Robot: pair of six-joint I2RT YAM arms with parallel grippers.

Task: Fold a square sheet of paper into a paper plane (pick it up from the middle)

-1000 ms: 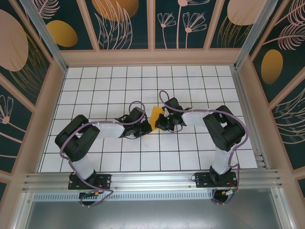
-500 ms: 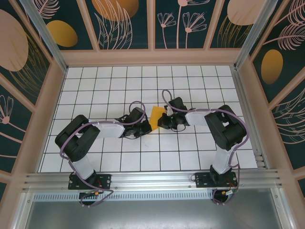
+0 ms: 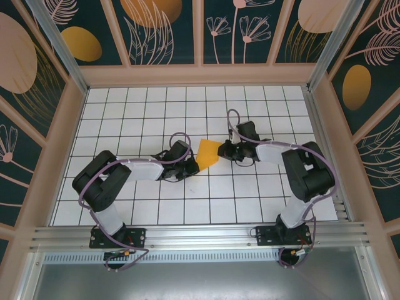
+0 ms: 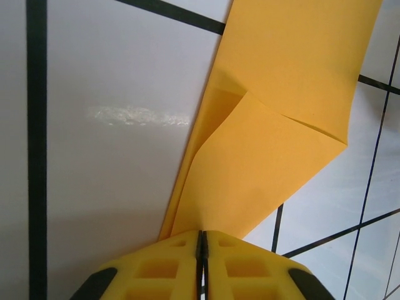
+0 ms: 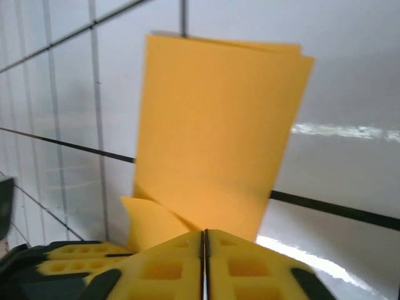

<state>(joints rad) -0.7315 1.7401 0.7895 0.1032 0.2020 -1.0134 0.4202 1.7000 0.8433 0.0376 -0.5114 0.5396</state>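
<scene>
Where jaws meet, sheet (image 4: 275, 144) edge hidden.

top external: high over the near edge, looking down on the whole table (image 3: 125, 106).
left wrist: close and low, facing right.
right wrist: close and low, facing left.
shared: the sheet (image 3: 208, 153), mid-table.

One square sheet of orange-yellow paper (image 3: 208, 153), thin and folded over on itself; two layers can be counted at its far edge in the right wrist view. Two black-and-white robot arms: one left arm (image 3: 122, 172) and one right arm (image 3: 303, 172). Each arm ends in one pair of yellow plastic fingers, the left fingers (image 4: 164, 265) and the right fingers (image 5: 164, 265), which makes four single fingers. One white worktop (image 3: 125, 106) ruled with black grid lines. Three painted orange ovals (image 3: 81, 44) on the dark wall panels.
</scene>
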